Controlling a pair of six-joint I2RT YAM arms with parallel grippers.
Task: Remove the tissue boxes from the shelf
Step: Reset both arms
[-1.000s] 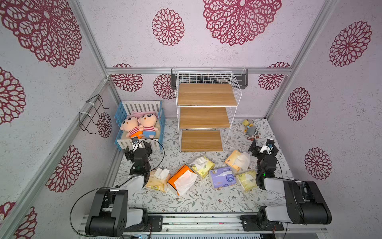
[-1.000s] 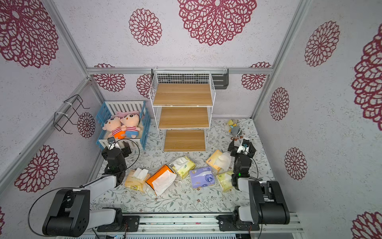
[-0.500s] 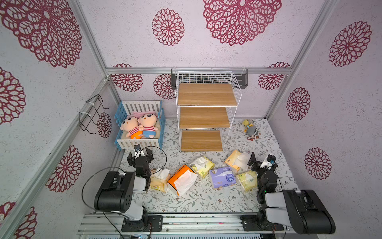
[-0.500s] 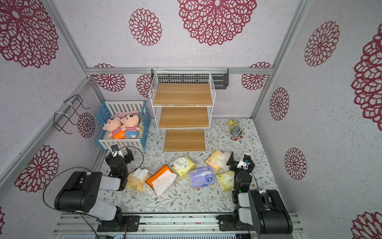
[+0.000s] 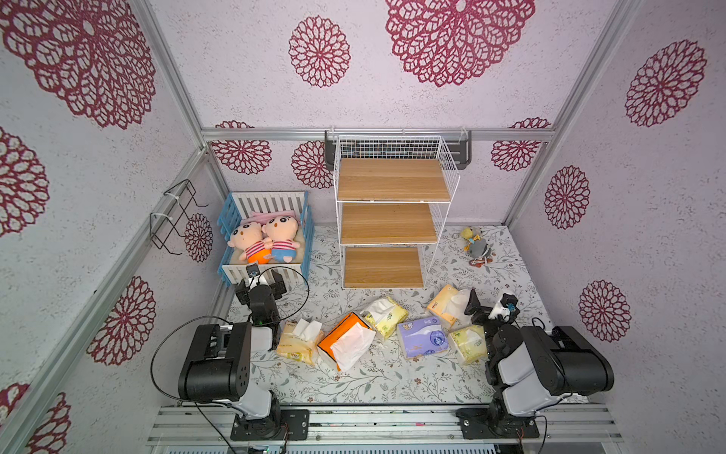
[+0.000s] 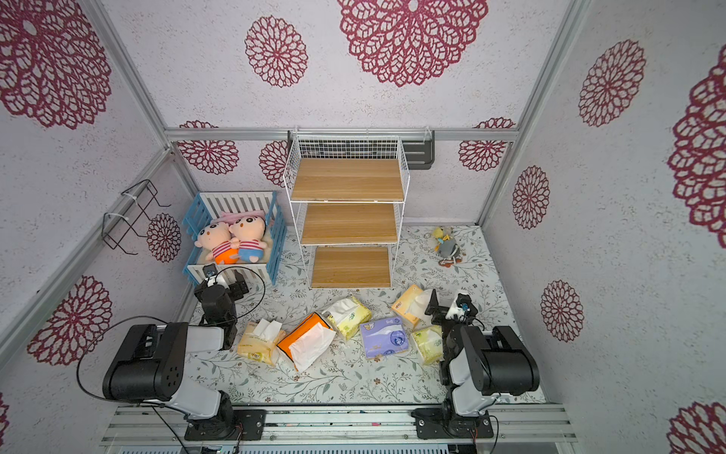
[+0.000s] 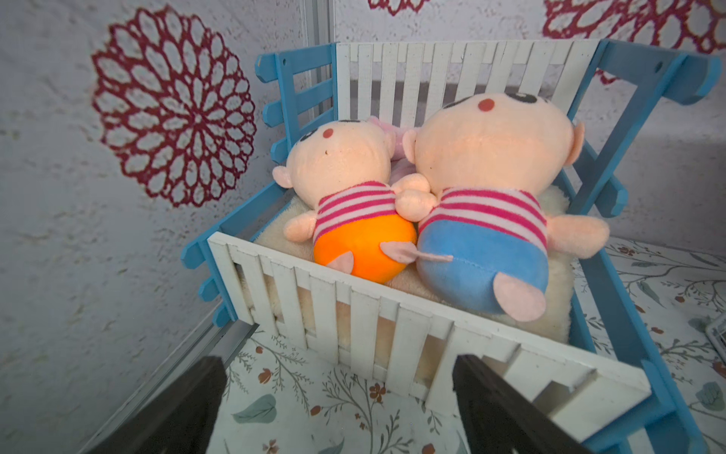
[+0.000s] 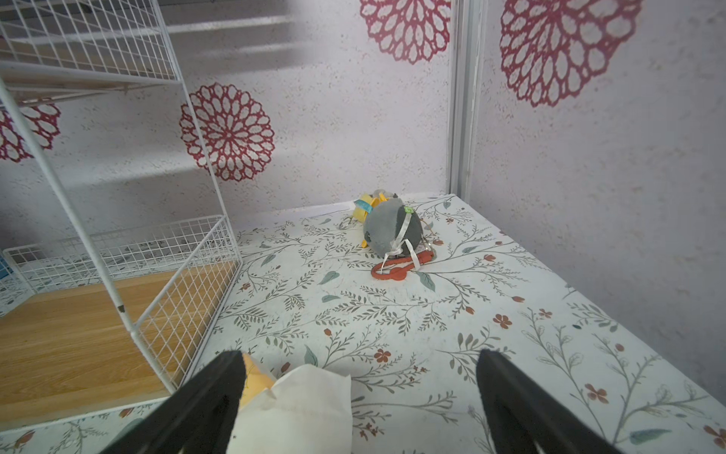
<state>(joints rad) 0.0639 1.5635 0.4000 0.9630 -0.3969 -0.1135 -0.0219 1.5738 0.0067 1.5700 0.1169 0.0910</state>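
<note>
The shelf (image 5: 389, 220) (image 6: 347, 222) stands at the back with all three wooden boards bare. Several tissue boxes lie on the floor in front of it: pale yellow (image 5: 296, 342), bright orange (image 5: 343, 342), yellow-green (image 5: 387, 316), purple (image 5: 422, 338), pale orange (image 5: 446, 304) and yellow-green (image 5: 467, 344). My left gripper (image 5: 260, 286) (image 7: 340, 369) is open and empty, facing the crib. My right gripper (image 5: 491, 310) (image 8: 361, 359) is open beside the pale orange tissue box (image 8: 255, 383), whose white tissue (image 8: 298, 408) shows between the fingers, not gripped.
A blue-and-white crib (image 5: 235, 271) (image 7: 353, 306) with two plush dolls (image 5: 263, 239) stands at the back left. A small grey plush toy (image 5: 477, 247) (image 8: 391, 230) lies at the back right. A black wire rack (image 5: 173, 216) hangs on the left wall.
The right arm has folded back toward its base. The right gripper has drawn away from the shelf's side and come down beside the pale orange tissue box. Both grippers stayed open.
</note>
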